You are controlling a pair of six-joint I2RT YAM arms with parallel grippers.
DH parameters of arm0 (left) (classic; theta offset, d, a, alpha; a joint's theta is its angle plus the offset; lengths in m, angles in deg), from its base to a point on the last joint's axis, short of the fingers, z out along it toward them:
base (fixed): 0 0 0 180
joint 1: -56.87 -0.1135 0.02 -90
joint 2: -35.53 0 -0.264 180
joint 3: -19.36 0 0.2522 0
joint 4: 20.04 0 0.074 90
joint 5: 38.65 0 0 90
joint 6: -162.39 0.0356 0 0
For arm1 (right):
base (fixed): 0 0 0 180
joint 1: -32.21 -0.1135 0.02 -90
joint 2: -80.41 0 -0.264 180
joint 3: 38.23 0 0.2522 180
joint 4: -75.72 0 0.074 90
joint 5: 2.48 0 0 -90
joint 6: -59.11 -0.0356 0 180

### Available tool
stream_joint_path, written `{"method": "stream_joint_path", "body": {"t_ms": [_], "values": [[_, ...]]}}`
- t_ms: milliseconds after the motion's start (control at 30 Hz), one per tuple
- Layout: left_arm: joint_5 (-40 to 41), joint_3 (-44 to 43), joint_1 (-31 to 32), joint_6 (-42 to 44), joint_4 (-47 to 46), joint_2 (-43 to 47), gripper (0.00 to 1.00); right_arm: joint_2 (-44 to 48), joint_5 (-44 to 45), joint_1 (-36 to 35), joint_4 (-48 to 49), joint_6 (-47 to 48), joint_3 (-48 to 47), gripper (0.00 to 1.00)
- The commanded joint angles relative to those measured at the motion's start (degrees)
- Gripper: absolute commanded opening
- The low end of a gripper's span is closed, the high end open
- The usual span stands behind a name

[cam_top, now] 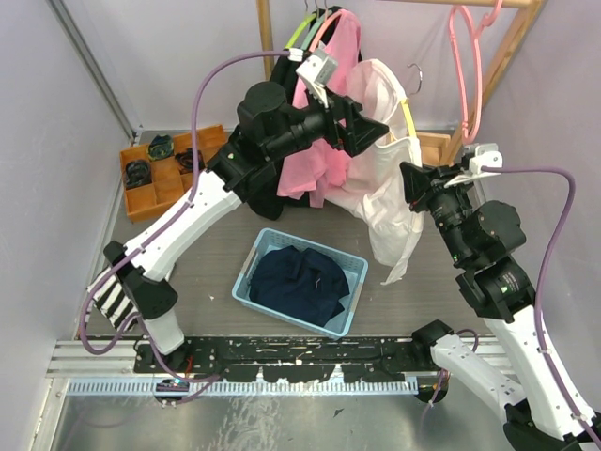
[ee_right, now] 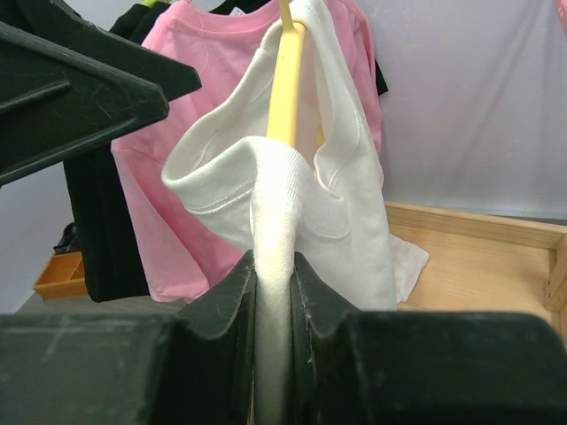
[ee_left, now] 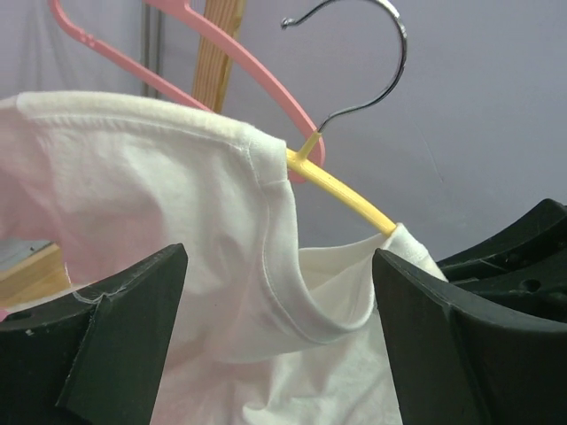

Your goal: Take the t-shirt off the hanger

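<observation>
I am seeing my left claw (ee_left: 279, 266) standing wide apart, its fingers sitting either side of the collar of the white t-shirt (ee_left: 159, 204) without gripping it. My right claw (ee_right: 275, 266) is clamping a bunched fold of that shirt. The shirt is hanging draped over the yellow hanger (ee_left: 341, 193), just beside a pink t-shirt (ee_right: 177, 106).

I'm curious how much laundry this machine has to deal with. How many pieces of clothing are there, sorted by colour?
white t-shirt: 1
pink t-shirt: 1
black garments, hanging behind the pink one: 2
dark navy garment, lying in the blue basket: 1
Total: 5
</observation>
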Motion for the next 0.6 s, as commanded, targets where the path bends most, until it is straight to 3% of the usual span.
{"method": "stream_joint_path", "body": {"t_ms": [0, 333, 567], "values": [[0.0, 5.3, 0.1, 3.3, -15.2, 3.8, 0.93, 1.1, -2.1, -0.1, 8.4, 1.5, -1.0, 0.01], [-3.9, 8.9, 0.1, 9.6, -27.4, 2.3, 0.92, -0.2, -5.7, -0.1, 7.6, 0.2, -1.8, 0.01], [-4.1, 8.9, 0.4, 13.7, -28.3, 0.9, 0.9, -0.3, -6.6, 0.0, 7.5, -0.1, -1.3, 0.01]]}}
